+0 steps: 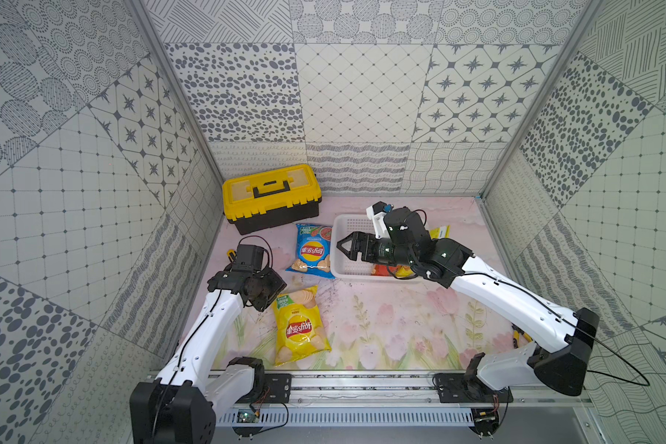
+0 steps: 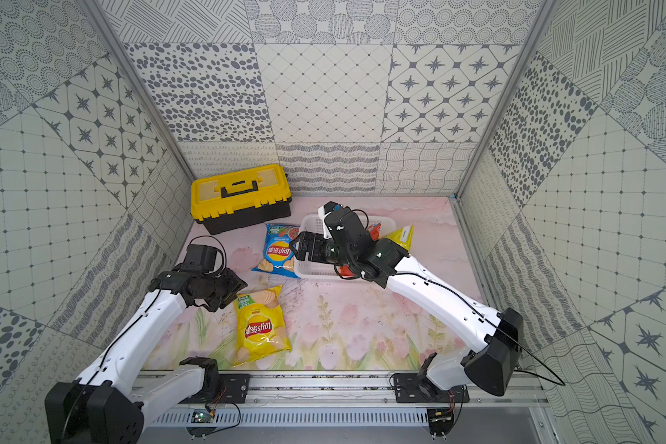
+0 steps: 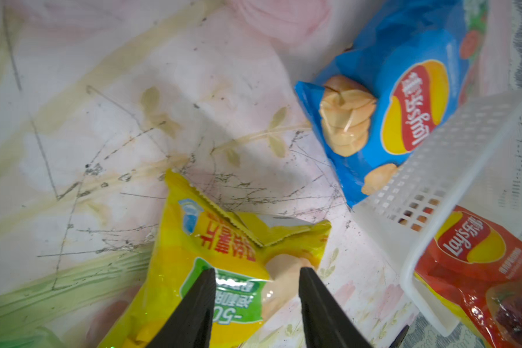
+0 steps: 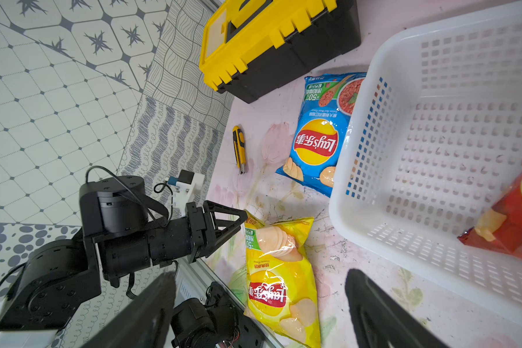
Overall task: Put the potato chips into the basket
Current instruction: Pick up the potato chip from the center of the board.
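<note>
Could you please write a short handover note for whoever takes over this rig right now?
Left gripper: open, jaws still above the top end of the nearer yellow crinkly chip bag, flat on the floral table.
Right gripper: open, empty, above the white perforated plastic basket.
Done: red shiny chip bag in the basket.
Left: that yellow bag and the blue chip bag beside the basket.
Unclear: second yellow bag at the basket's right end, mostly hidden by the right arm.
</note>
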`<state>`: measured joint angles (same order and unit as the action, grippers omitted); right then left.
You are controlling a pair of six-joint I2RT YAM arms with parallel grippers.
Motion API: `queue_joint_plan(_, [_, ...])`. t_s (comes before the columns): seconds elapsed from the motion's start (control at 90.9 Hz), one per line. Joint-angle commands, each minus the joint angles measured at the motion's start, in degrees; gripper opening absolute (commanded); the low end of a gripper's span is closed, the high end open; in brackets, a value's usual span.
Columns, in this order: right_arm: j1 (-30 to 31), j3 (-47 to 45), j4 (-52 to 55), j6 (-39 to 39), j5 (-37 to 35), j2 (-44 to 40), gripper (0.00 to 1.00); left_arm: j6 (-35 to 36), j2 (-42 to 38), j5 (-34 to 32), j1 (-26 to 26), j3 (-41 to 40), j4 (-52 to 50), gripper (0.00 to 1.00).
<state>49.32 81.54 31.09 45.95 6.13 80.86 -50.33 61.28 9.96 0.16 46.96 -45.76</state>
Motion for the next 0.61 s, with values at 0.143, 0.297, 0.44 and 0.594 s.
queue_joint_plan(0.143, [0.13, -0.04, -1.30, -1.73, 0.83, -0.60, 0.94, -1.90, -5.15, 4.15, 10.29, -5.32, -1.79, 0.53])
queue_joint_plan(0.297, [0.12, 0.07, -1.96, -1.24, 1.59, -0.01, 0.94, -3.40, -4.41, 2.67, 11.78, -6.02, 1.11, 0.53])
queue_joint_plan(0.44, [0.12, 0.16, -2.09, -0.88, 1.69, 0.11, 0.94, -4.48, -1.64, 1.96, 11.83, -5.59, 4.58, 0.53])
queue_joint_plan(0.594, [0.09, -0.46, -2.12, -0.61, 1.11, -0.49, 0.94, -4.21, 1.52, 1.18, 11.84, -4.50, 7.29, 0.52])
